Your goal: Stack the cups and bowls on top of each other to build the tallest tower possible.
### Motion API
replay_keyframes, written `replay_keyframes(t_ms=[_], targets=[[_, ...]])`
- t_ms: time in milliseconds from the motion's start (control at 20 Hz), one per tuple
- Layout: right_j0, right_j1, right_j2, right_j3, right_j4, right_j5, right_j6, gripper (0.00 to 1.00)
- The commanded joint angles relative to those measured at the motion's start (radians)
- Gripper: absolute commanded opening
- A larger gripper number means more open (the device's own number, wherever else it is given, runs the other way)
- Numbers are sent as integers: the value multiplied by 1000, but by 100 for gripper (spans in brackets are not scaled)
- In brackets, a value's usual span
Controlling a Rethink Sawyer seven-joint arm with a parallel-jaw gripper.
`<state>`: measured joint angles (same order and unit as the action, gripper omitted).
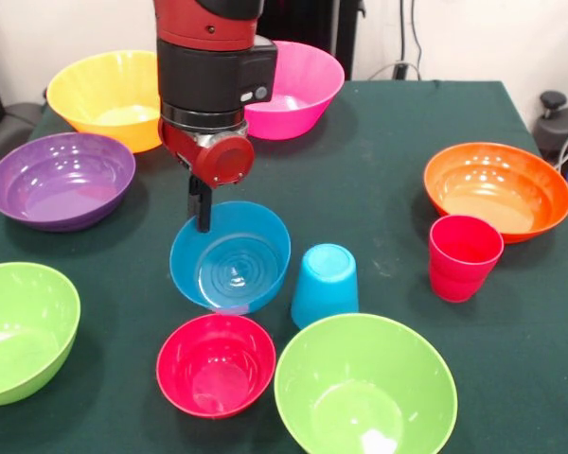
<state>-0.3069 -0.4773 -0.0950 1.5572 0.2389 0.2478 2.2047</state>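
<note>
My gripper (203,219) comes down from above and is shut on the far rim of the small blue bowl (232,260), which tilts its opening toward the camera. A light blue cup (324,284) stands upside down just right of that bowl. A red-pink cup (464,257) stands upright at the right. A small red bowl (215,364) sits in front of the blue bowl. No stack of pieces shows.
Large bowls ring the green table (379,199): yellow-orange (104,95) and pink (298,90) at the back, purple (62,180) at left, orange (497,189) at right, lime green at front left (19,331) and front centre (364,388).
</note>
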Motion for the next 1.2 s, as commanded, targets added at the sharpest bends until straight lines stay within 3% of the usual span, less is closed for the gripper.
replay_keyframes(t_ms=[50,500,1200], targets=[[44,23,68,22,36,58,154,0],[62,22,65,20,77,74,166,0],[-1,-15,124,96,73,6,117,0]])
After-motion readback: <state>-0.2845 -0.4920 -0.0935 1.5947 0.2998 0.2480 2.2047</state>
